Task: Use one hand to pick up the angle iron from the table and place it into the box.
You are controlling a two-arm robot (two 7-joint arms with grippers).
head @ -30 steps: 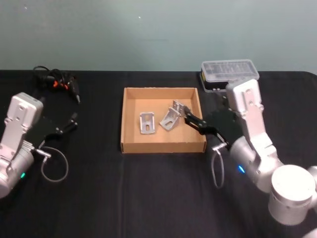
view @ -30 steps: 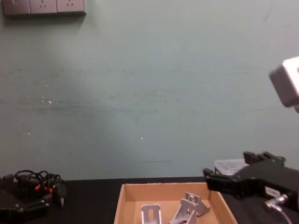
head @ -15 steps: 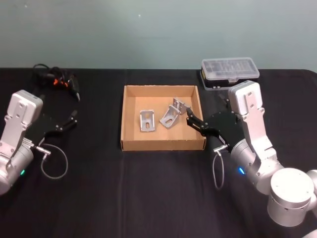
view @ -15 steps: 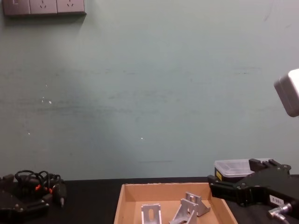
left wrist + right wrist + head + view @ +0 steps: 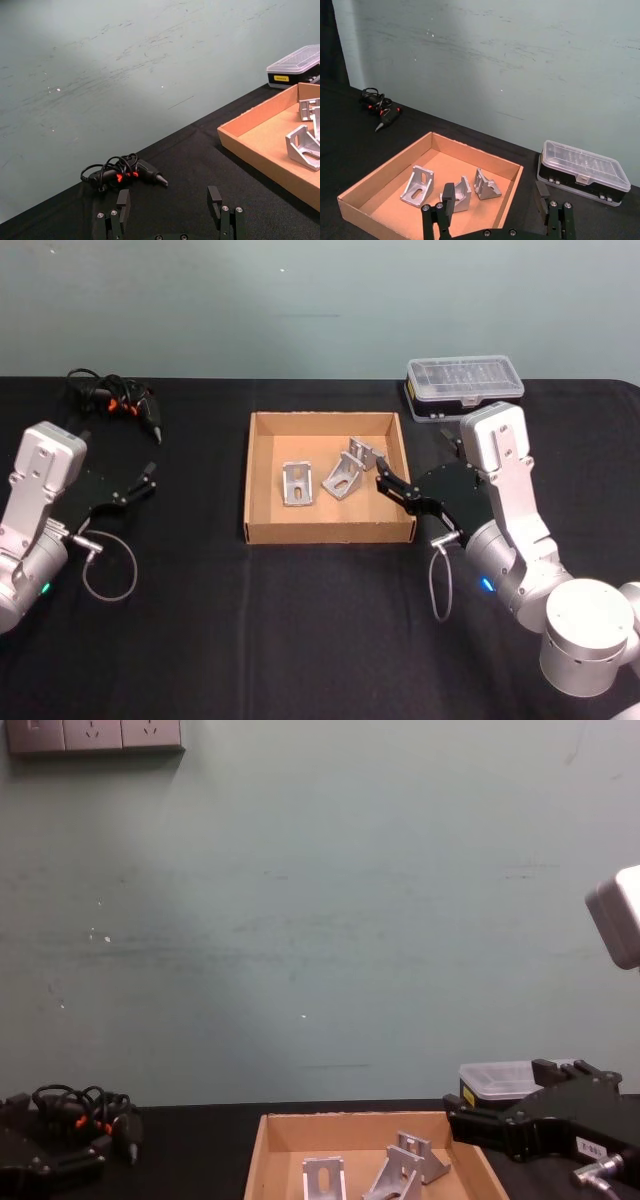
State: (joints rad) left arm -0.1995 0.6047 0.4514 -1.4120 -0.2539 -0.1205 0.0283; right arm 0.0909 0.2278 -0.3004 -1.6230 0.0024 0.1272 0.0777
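The tan cardboard box (image 5: 330, 533) sits mid-table on the black table (image 5: 300, 630). Three silver angle irons lie inside it: one at the left (image 5: 298, 484), one in the middle (image 5: 342, 478) and one at the back right (image 5: 364, 453). My right gripper (image 5: 386, 484) hangs over the box's right side, just right of the irons, open and holding nothing. The right wrist view shows that gripper (image 5: 494, 195) above the three irons (image 5: 461, 192) and the box wall (image 5: 385, 175). My left gripper (image 5: 147, 480) rests at the far left, open and empty, with its fingers (image 5: 123, 197) apart.
A black plastic case with a clear lid (image 5: 463, 385) stands behind the right arm at the back right. A bundle of black cable with a black-and-orange tool (image 5: 115, 405) lies at the back left. A teal wall closes off the far edge.
Since a second ago the right gripper has dropped a little and drawn slightly back toward the box's right wall. The three angle irons have not moved. The left arm has barely shifted.
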